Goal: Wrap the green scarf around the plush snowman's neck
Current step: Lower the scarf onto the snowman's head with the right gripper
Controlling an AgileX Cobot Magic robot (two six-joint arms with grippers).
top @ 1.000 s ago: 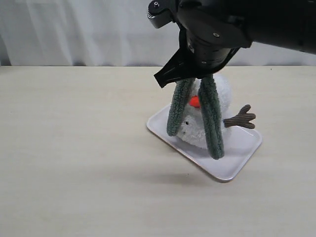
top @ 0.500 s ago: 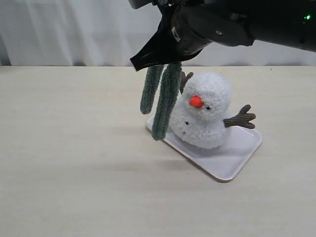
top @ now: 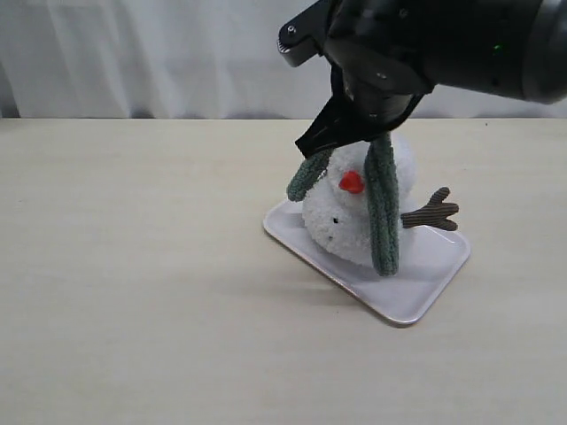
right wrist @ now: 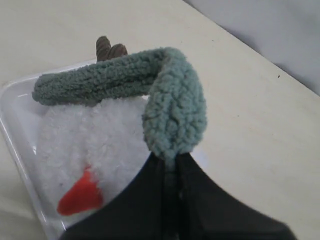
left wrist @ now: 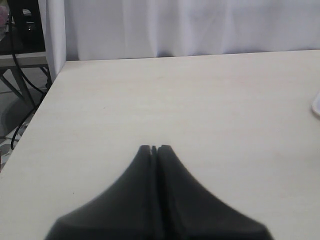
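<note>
The plush snowman [top: 350, 223] stands upright on a white tray [top: 416, 288], orange nose [top: 352, 182] toward the camera, one brown twig arm [top: 431, 211] sticking out to the right. My right gripper [right wrist: 171, 161] is shut on the green scarf [top: 382, 212] just above the snowman's head [right wrist: 85, 145]. One scarf end hangs down in front of the snowman's right side. The other part bends across the head top [right wrist: 100, 82] toward the left. The neck is partly hidden by the scarf. My left gripper [left wrist: 154, 148] is shut and empty over bare table, far from the snowman.
The pale wooden table [top: 133, 266] spreads wide to the left and front of the tray. A white curtain [top: 151, 53] hangs behind. The table's edge and cables [left wrist: 20, 100] show in the left wrist view.
My right gripper swung from over the snowman to its left, then back to the right. The scarf, hanging beside the toy half a second ago, now drapes over its head.
</note>
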